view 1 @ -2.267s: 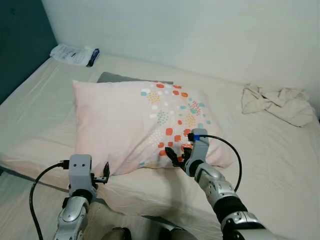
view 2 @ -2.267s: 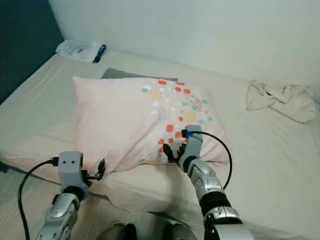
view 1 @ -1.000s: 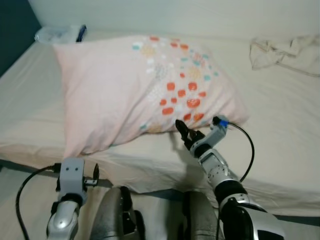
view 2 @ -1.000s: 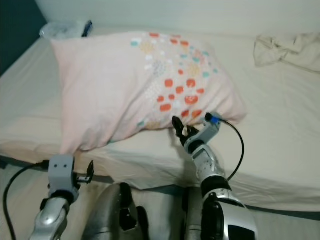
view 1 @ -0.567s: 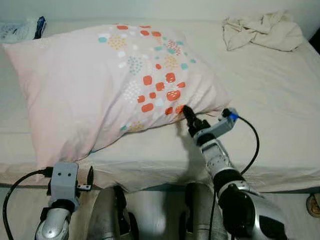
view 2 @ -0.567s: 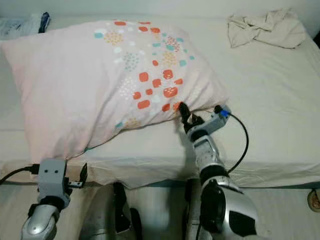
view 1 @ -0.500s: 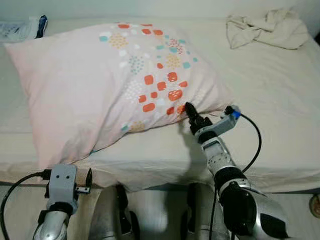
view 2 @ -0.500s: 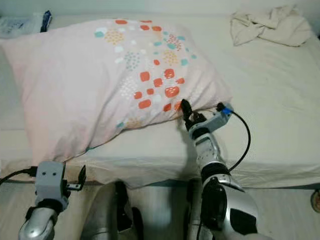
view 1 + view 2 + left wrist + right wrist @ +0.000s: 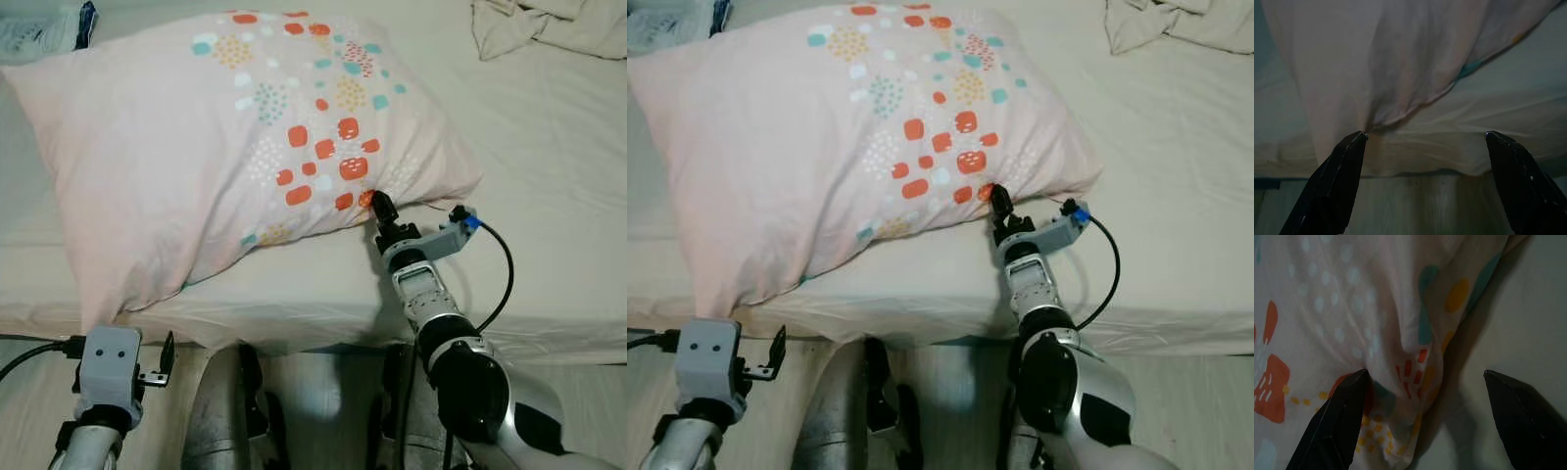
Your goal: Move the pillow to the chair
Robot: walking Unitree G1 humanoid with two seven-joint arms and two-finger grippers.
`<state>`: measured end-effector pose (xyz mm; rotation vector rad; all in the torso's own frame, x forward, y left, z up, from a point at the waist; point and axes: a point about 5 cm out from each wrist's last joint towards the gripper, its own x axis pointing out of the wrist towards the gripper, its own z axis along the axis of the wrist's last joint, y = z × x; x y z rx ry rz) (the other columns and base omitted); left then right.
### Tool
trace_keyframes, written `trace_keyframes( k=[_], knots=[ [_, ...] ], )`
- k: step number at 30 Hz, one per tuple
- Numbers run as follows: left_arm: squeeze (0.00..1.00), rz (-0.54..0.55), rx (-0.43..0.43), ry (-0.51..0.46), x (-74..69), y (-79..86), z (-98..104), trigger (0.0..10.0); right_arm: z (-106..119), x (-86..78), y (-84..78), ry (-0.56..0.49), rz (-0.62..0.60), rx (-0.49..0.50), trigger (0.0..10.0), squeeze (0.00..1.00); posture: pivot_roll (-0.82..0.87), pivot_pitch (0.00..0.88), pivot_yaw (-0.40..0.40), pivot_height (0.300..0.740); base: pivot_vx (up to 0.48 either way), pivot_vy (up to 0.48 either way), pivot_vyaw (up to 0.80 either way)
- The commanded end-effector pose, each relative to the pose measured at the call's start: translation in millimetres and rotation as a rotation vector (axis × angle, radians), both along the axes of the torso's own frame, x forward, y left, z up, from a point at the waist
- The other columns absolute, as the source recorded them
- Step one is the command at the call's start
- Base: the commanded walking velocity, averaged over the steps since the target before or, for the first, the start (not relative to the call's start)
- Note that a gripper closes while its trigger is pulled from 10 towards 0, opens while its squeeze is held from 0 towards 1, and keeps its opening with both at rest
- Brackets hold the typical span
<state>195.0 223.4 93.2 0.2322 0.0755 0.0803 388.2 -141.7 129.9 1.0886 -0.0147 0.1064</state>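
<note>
In front of the bed's (image 9: 549, 255) near edge, the left gripper (image 9: 165, 354) hangs with fingers spread wide, holding nothing. Farther forward, the right gripper (image 9: 380, 208), also spread wide, presses against the pillow's (image 9: 206, 137) near edge. The pillow lies on the bed, a crumpled cloth (image 9: 549, 27) beyond.

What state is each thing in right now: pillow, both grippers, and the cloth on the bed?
pillow: lying on the bed, near corner overhanging the edge, not gripped.
right gripper: open, fingertips at the pillow's front edge.
left gripper: open, in front of the bed edge.
cloth: crumpled, on the far side.
bed: sheet wrinkled.
</note>
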Motion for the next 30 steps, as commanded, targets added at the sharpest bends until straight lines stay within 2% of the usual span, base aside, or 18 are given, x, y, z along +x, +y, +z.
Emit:
trace_keyframes(
  k=[1,5,9,11,15,18,19,20,21,22,24,28,30],
  knots=[
    [0.0,-0.002,0.024,0.047,-7.8,2.1,-3.2,10.0,-12.3,-5.6,13.0,0.027,0.05,0.042,10.0,0.0,0.18,0.482,0.088,0.591,0.0,0.0,0.0],
    [0.0,-0.009,0.016,0.039,-8.4,-4.2,4.6,10.0,6.3,-2.0,17.3,-0.148,0.107,0.103,10.0,0.0,0.2,0.498,0.085,0.591,0.0,0.0,0.0],
    [0.0,-0.017,0.014,0.037,-6.2,-8.7,6.5,10.0,14.4,-0.8,15.8,-0.222,0.123,0.142,10.0,0.0,0.21,0.502,0.082,0.591,0.0,0.0,0.0],
    [0.0,-0.026,0.01,0.022,0.7,-13.7,10.4,10.0,20.0,0.2,14.5,-0.262,0.138,0.145,10.0,0.0,0.22,0.506,0.076,0.591,0.0,0.0,0.0],
    [0.0,-0.045,0.002,0.003,8.1,-20.4,16.4,10.0,24.4,2.8,14.6,-0.255,0.141,0.13,10.0,0.0,0.23,0.513,0.071,0.591,0.0,0.0,0.0],
    [0.0,-0.079,0.008,-0.013,11.6,-25.9,24.6,10.0,26.1,6.8,17.6,-0.182,0.115,0.145,10.0,0.0,0.24,0.528,0.075,0.591,0.0,0.0,0.0],
    [0.0,-0.084,0.01,-0.017,11.8,-26.3,26.9,10.0,28.1,7.6,21.2,-0.181,0.123,0.158,10.0,0.0,0.25,0.53,0.077,0.591,0.0,0.0,0.0],
    [0.0,-0.083,0.013,-0.02,11.9,-25.3,29.9,10.0,35.0,8.2,31.3,-0.226,0.175,0.184,10.0,0.0,0.26,0.532,0.08,0.591,0.0,0.0,0.0],
    [0.0,-0.083,0.013,-0.02,11.9,-25.3,29.9,10.0,35.0,8.2,31.3,-0.226,0.175,0.184,10.0,0.0,0.26,0.532,0.08,0.591,0.0,0.0,0.0],
    [0.0,-0.08,0.014,-0.024,11.8,-25.0,32.3,10.0,44.0,7.7,44.1,-0.295,0.252,0.216,10.0,0.0,0.27,0.535,0.083,0.591,0.0,0.0,0.0],
    [0.0,-0.08,0.015,-0.026,11.1,-25.6,33.7,10.0,51.1,6.2,55.0,-0.356,0.324,0.236,10.0,0.0,0.27,0.537,0.083,0.591,0.0,0.0,0.0],
    [0.0,-0.079,0.014,-0.023,9.4,-26.8,34.3,10.0,61.3,0.7,79.2,-0.45,0.48,0.219,10.0,0.0,0.26,0.54,0.079,0.591,0.0,0.0,0.0],
    [0.0,-0.079,0.013,-0.022,9.3,-27.1,34.0,10.0,61.5,0.0,81.9,-0.452,0.494,0.21,10.0,0.0,0.26,0.54,0.079,0.591,0.0,0.0,0.0]
  ],
)
